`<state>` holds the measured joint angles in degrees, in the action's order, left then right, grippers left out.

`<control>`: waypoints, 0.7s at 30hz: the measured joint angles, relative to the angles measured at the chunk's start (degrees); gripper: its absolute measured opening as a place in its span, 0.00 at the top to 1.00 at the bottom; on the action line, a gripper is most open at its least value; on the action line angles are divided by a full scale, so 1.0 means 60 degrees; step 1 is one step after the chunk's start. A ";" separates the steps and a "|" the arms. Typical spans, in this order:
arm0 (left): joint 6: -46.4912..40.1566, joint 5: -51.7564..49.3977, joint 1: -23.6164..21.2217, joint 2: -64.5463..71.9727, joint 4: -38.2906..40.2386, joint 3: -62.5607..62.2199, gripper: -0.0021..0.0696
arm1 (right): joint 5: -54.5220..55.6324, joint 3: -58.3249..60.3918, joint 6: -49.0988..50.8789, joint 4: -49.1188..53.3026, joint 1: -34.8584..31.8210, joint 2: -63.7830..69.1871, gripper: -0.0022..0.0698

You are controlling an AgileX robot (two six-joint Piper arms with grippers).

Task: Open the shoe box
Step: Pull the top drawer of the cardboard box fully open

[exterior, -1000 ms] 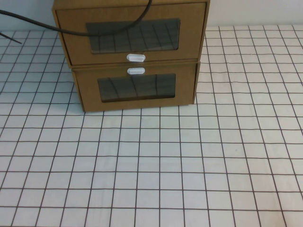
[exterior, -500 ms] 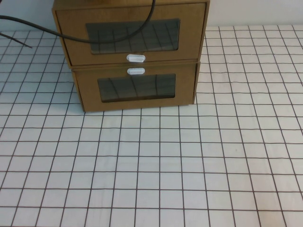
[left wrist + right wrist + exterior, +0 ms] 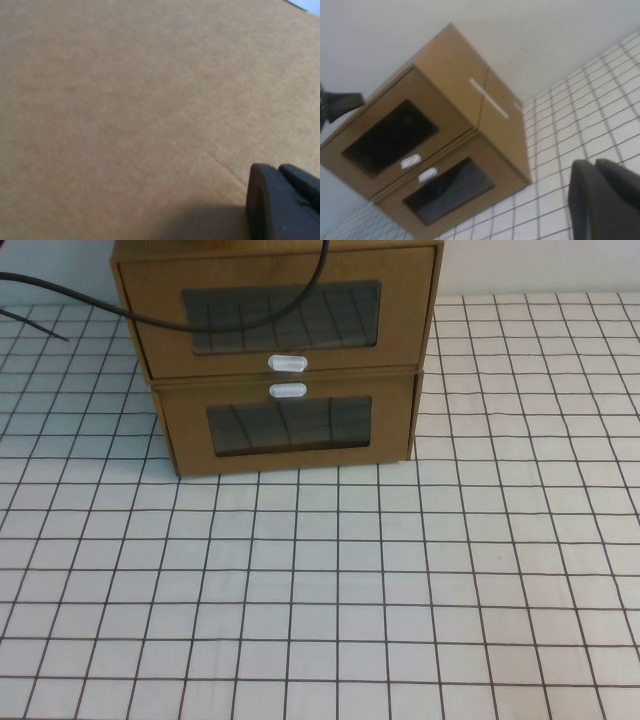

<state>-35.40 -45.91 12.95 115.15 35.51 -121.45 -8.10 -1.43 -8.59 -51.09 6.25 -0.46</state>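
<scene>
Two cardboard shoe boxes stand stacked at the far edge of the table, left of centre, against the pale wall. You see the upper shoe box (image 3: 275, 310) sitting squarely on the lower shoe box (image 3: 285, 425), each with a dark window in its front. Both fronts are closed. A white pull tab (image 3: 287, 362) sits at the bottom edge of the upper front, and a second white tab (image 3: 287, 390) sits just below it at the top edge of the lower front.

A black cable (image 3: 150, 308) comes in from the left, crosses the upper box's front and window, and leaves past the top of the high view.

Your left gripper (image 3: 279, 170) is very close to a plain brown cardboard surface that fills its own camera. Which face of the boxes that is, I cannot tell, nor whether it is open or closed.

Your right gripper (image 3: 596, 167) is out of the high view. It hangs over the gridded table (image 3: 400, 590), well apart from the boxes on their right side, closed up tight and holding nothing.
</scene>
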 joint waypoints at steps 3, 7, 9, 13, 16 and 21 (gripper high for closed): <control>0.0000 -0.0015 0.0000 0.0000 0.0000 0.0000 0.97 | -0.1172 -0.0911 0.0000 0.0004 0.0000 0.0692 0.99; -0.0006 -0.0057 0.0000 0.0004 0.0049 0.0000 0.97 | -0.2869 -0.2345 0.0000 0.0970 0.0000 0.2373 0.99; -0.0006 -0.0076 0.0000 0.0004 0.0058 0.0000 0.97 | -0.3647 -0.2958 -0.0019 0.1575 0.0000 0.3372 0.99; -0.0006 -0.0090 0.0000 0.0004 0.0072 -0.0007 0.97 | -0.4755 -0.4114 -0.0886 0.2073 0.0000 0.5240 0.99; -0.0006 -0.0113 0.0000 0.0004 0.0072 -0.0022 0.97 | -0.5307 -0.4997 -0.1698 0.2136 0.0000 0.6564 0.99; -0.0006 -0.0113 0.0000 0.0004 0.0072 -0.0022 0.97 | -0.5815 -0.6514 -0.2531 0.2198 0.0131 0.8783 0.99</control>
<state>-35.44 -46.59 12.95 115.18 35.94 -121.58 -43.00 -40.52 -23.77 -37.90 7.03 52.24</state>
